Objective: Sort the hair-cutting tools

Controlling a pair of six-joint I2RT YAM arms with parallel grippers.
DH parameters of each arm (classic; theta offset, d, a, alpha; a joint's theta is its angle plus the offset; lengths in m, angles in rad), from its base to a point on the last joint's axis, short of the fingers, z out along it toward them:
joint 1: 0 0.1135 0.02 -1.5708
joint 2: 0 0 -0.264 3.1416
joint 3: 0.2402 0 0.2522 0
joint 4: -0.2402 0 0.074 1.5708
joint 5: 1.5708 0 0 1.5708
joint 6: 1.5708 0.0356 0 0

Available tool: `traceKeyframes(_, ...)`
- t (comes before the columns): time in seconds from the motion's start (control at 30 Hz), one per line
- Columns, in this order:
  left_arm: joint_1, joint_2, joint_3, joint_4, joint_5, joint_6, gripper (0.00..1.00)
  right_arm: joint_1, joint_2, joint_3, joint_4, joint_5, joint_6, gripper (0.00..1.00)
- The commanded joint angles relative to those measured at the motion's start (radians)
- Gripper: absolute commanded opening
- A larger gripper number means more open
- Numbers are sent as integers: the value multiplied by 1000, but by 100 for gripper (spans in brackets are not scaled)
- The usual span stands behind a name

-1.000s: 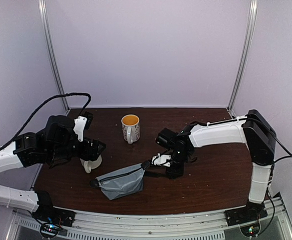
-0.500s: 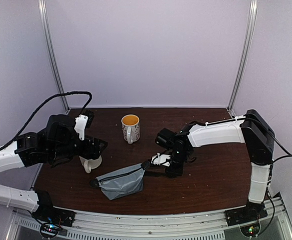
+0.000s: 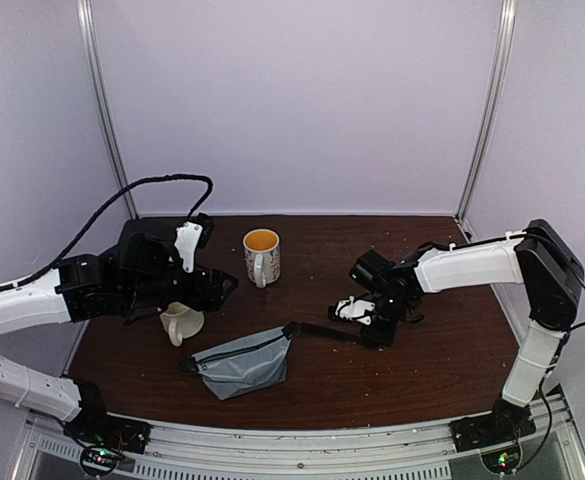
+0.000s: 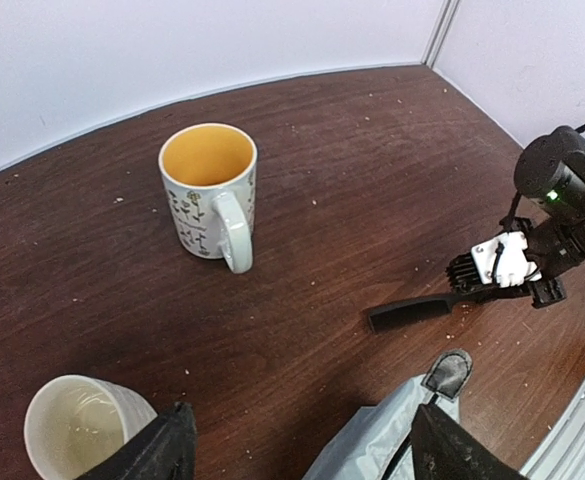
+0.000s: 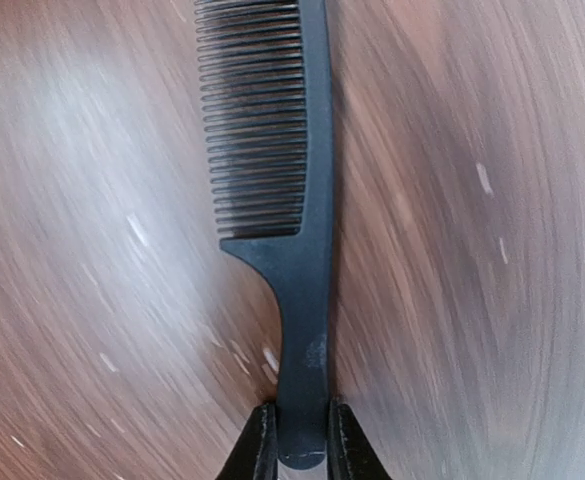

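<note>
My right gripper (image 5: 302,440) is shut on the handle end of the long thin black comb (image 5: 294,200), which lies low over the brown table. In the top view the comb (image 3: 332,331) points left from the right gripper (image 3: 372,333) toward the grey pouch. The left wrist view shows the comb (image 4: 417,310) too. My left gripper (image 4: 307,460) is open and empty, hovering above the table between a cream mug and the pouch; it is left of centre in the top view (image 3: 227,287). The scissors, clipper and clipper guard are out of view.
A grey fabric zip pouch (image 3: 240,360) lies near the front centre. A cream mug with a yellow inside (image 3: 261,255) stands at the back centre. A second cream mug (image 3: 182,322) stands under my left arm. The table's right edge (image 3: 512,330) is near.
My right gripper has moved to the right with the comb, drawing it away from the pouch's end. My left arm has swung to the right, above the left mug.
</note>
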Motion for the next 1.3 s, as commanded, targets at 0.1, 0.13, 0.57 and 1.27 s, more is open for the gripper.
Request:
traceKeyframes(0.1,5,140,80,148,145,12,77,-25,-82,-109,18,65,-28,4)
traceKeyframes(0.13,5,165,94,150,160,10,77,-25,-86,-109,21,62,-26,4)
traceKeyframes(0.57,8,468,198,246,367,-158,75,-32,-168,-128,53,44,-21,4)
traceKeyframes(1.27,44,570,260,249,417,-163,73,-54,-6,-41,-29,-36,-20,27)
